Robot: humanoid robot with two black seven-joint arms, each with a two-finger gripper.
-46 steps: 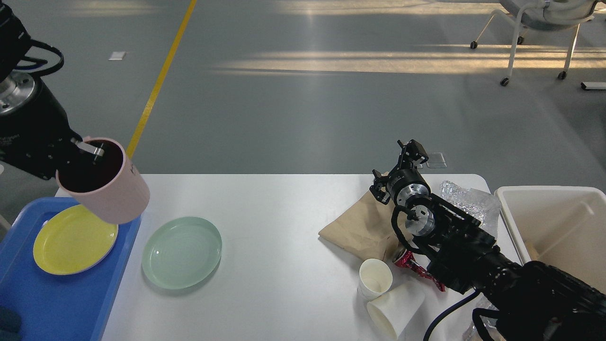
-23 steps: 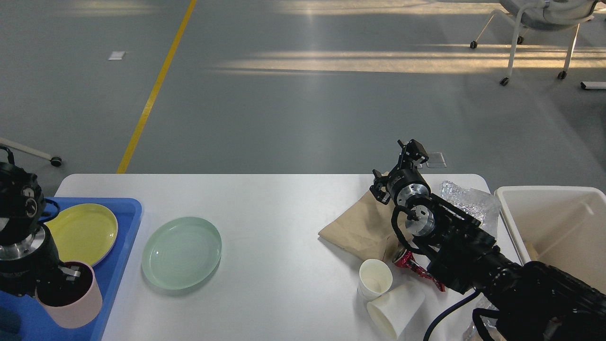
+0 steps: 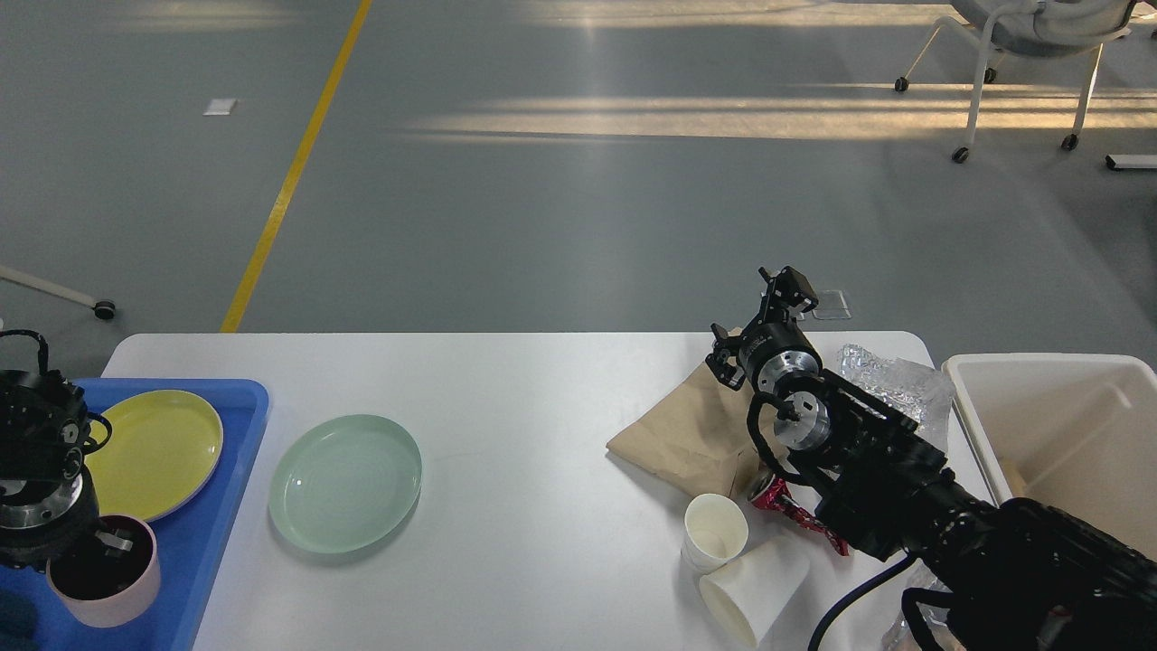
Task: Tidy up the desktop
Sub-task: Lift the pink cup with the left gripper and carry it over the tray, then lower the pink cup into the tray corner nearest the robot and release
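Note:
The white desktop [image 3: 542, 407] spans the view. My left gripper [image 3: 107, 541] is low at the far left, one finger inside a pink cup [image 3: 113, 608] and holding its wall. The cup is held upright just above the blue tray [image 3: 212, 533], in front of a yellow plate [image 3: 154, 452]. A pale green plate [image 3: 345, 482] lies on the desktop beside the tray. My right gripper [image 3: 783, 287] hangs over the far right edge, above a brown paper bag [image 3: 682, 429]. It holds nothing that I can see, and its fingers are spread wide open.
Two white paper cups, one upright [image 3: 716, 533] and one on its side [image 3: 755, 592], lie by my right arm, next to a red crushed can [image 3: 794, 511]. Crinkled clear plastic [image 3: 895, 382] lies at the right edge. An off-white bin [image 3: 1067, 425] stands to the right.
My left arm has swung down and back with the pink cup, from above the tray's far corner to just above the tray's near part. The cup is now held upright. The right arm has not moved.

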